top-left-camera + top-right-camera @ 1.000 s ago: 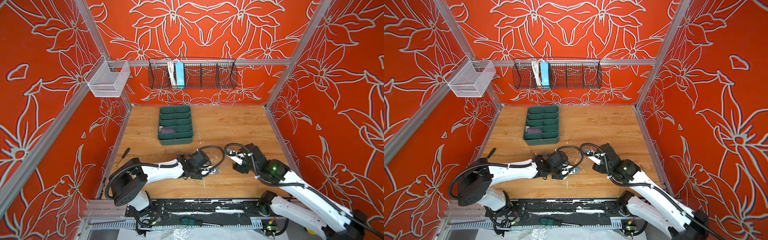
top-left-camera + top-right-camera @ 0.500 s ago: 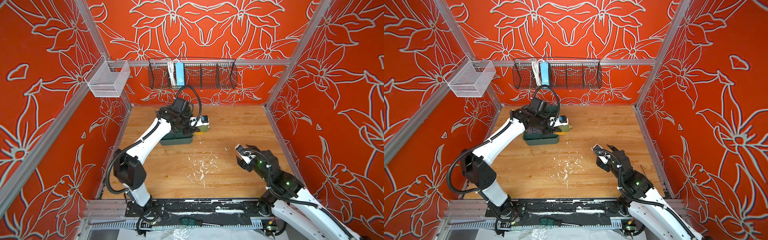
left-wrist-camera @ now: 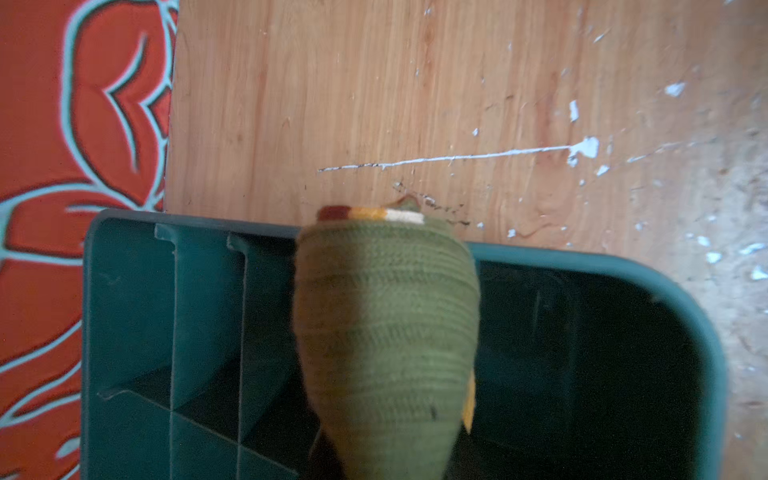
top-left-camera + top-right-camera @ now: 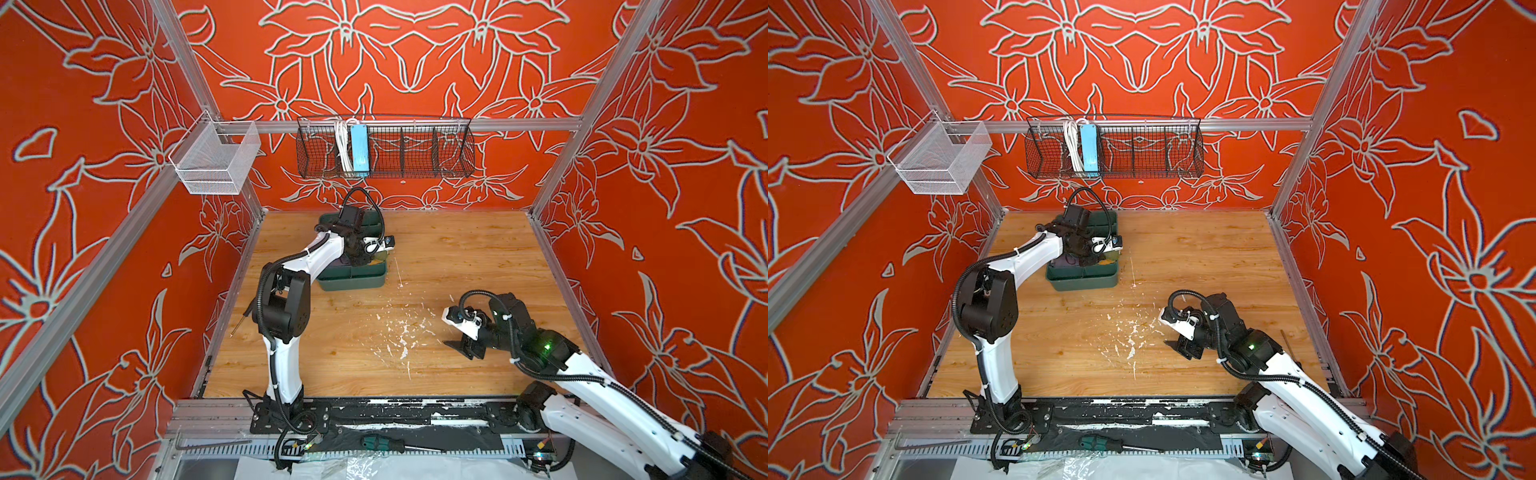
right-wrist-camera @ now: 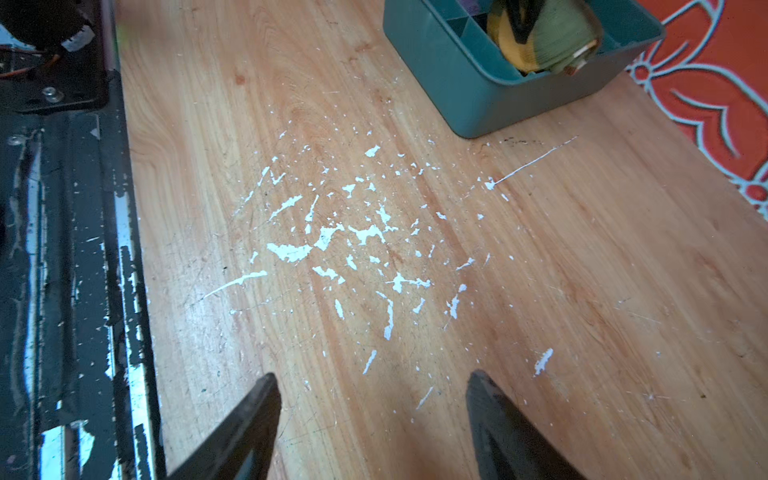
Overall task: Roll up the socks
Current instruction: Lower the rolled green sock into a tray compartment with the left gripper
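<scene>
The left gripper (image 4: 367,258) is clamped on the rolled olive sock (image 3: 386,332), which dips into a compartment by the right wall of the green tray (image 4: 353,283). Its arm hides most of the tray in both top views. A dim patch there may be the purple sock (image 4: 1062,262). The right gripper (image 5: 370,384) hovers over the scuffed table (image 5: 582,270), its 2 jaws apart and empty.

Blurred green sock (image 3: 386,332) hides the left jaws; purple sock (image 4: 1064,263) mostly behind the left arm (image 4: 1025,257).
</scene>
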`<state>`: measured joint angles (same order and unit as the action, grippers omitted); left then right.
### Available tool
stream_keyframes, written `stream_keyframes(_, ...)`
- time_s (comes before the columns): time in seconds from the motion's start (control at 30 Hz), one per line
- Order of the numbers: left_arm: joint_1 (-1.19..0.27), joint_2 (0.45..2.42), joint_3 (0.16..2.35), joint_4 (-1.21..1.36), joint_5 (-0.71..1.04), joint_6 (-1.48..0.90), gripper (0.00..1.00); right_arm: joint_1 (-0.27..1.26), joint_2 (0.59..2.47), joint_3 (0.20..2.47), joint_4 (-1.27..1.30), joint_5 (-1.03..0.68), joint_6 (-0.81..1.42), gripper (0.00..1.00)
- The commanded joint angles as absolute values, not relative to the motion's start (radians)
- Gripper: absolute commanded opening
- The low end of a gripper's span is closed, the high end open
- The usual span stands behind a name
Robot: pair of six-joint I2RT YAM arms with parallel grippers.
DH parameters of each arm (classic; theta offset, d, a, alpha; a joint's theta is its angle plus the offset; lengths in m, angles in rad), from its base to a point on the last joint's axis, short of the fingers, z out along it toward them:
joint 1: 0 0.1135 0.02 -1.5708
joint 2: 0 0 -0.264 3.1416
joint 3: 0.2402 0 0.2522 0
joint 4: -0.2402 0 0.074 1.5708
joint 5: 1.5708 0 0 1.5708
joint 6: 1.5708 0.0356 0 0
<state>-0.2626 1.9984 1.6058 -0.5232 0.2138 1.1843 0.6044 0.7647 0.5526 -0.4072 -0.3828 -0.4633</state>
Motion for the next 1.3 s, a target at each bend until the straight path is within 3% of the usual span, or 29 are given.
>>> stream_keyframes(0.0,-0.264,2.033,1.588,-0.459,0.17,1.22,0.0,0.606,0.764,0.57,-0.413,-0.425,-0.472,0.73)
stream_keyframes(0.23,-0.242,2.071,1.529,-0.443,0.081,1.229,0.0,0.606,0.73,0.569,-0.457,-0.373,-0.499,0.73)
stream_keyframes(0.7,-0.245,2.017,1.502,-0.654,0.182,1.254,0.0,0.607,0.695,0.564,-0.476,-0.373,-0.495,0.73)
stream_keyframes(1.27,-0.513,2.263,1.775,-0.637,0.248,1.141,0.0,0.611,0.657,0.562,-0.44,-0.356,-0.468,0.7)
